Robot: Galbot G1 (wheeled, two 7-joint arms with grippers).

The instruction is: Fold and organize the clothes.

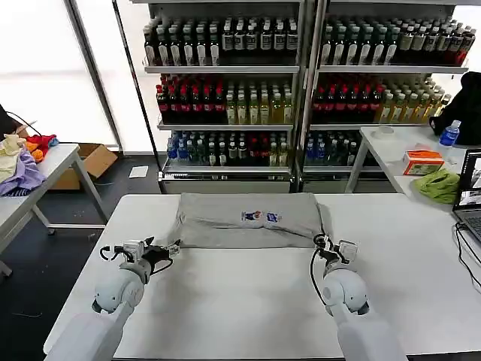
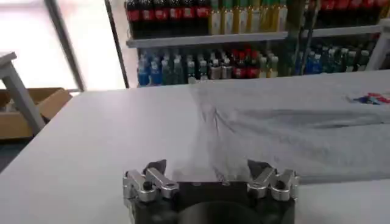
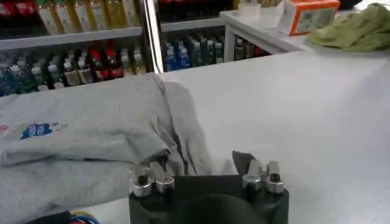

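From my remote seat, the light grey short-sleeved cotton T-shirt (image 1: 248,219) with its small red, blue and green chest print lies folded into a wide band at 12 o'clock on the white rectangular table (image 1: 248,301), bare tabletop open from it toward 6 o'clock. My left gripper (image 1: 170,247) sits at the band's 8 o'clock corner, jaws spread and empty. My right gripper (image 1: 325,242) sits at its 4 o'clock corner, jaws parted with the shirt's edge touching one finger, nothing clamped.

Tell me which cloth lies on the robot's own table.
The light grey T-shirt, with a small chest print, between both grippers. The green cloth lies on the side table.
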